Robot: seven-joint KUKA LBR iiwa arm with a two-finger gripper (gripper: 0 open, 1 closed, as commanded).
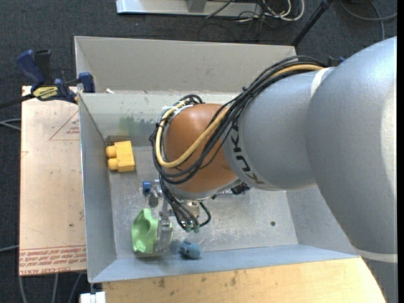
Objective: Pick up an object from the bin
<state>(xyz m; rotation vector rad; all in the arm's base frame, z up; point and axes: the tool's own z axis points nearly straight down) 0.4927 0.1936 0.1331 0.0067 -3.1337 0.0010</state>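
Observation:
My gripper [165,235] hangs below the orange wrist cover, low in the near-left part of the bin. Right against its left side lies a crumpled light-green soft thing [144,232], touching or nearly touching it. A small blue-grey lump [189,250] rests just to the gripper's right, by the bin's near wall. A tiny blue piece [148,187] sits a little farther back, at the edge of the wrist cover.
A yellow block with two round studs [120,156] lies at the bin's left side, well apart from the gripper. The arm and its cables cover the middle and right of the bin. Bare floor shows at the near right.

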